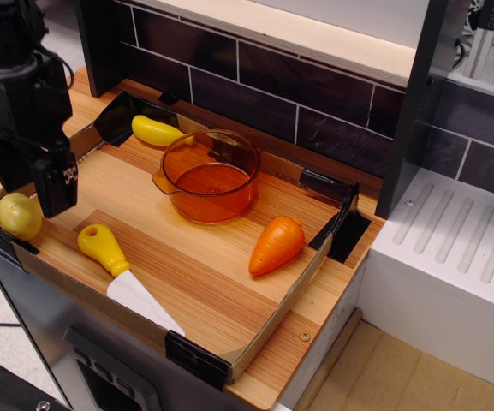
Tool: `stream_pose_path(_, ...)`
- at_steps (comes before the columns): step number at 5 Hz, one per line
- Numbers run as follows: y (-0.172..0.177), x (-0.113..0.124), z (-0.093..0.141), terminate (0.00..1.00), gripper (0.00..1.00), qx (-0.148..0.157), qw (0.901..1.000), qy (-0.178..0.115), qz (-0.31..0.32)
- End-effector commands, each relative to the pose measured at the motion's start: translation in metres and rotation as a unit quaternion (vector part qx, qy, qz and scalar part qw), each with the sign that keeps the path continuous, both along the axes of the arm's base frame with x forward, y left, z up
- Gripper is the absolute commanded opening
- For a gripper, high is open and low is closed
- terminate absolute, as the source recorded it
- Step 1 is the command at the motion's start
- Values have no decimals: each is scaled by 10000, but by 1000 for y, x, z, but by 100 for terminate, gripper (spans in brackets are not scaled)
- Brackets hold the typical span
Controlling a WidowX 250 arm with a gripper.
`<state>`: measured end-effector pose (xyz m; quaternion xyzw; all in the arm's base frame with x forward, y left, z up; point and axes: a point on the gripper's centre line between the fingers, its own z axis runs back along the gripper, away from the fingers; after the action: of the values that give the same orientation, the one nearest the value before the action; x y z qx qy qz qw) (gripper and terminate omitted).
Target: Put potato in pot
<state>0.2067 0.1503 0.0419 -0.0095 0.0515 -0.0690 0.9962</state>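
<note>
Potato (19,215), smooth, egg-shaped, sits at table's (204,274) 9 o'clock edge. Gripper (31,182) just above it, fingers (56,184) spread wide. Clear orange pot (211,175) toward 12; open wood between.

**One high corner view over the tray**

Just a single fixed camera here, raised and off the front corner, looking down at an angle across the wooden tray (229,282) toward the dark tiled back wall (315,86). Close enough to fill the frame with the tray; arm cropped at top left, white drainer (452,248) at right. No second view to compare.
</note>
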Motion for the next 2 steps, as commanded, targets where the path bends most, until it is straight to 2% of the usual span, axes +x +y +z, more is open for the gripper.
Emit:
stream_pose_path(1,6,-1,-10,0,100,208,9996,-188,-64)
stream_pose_path(2,12,-4,-15,0,100,272,9994,-164,-103)
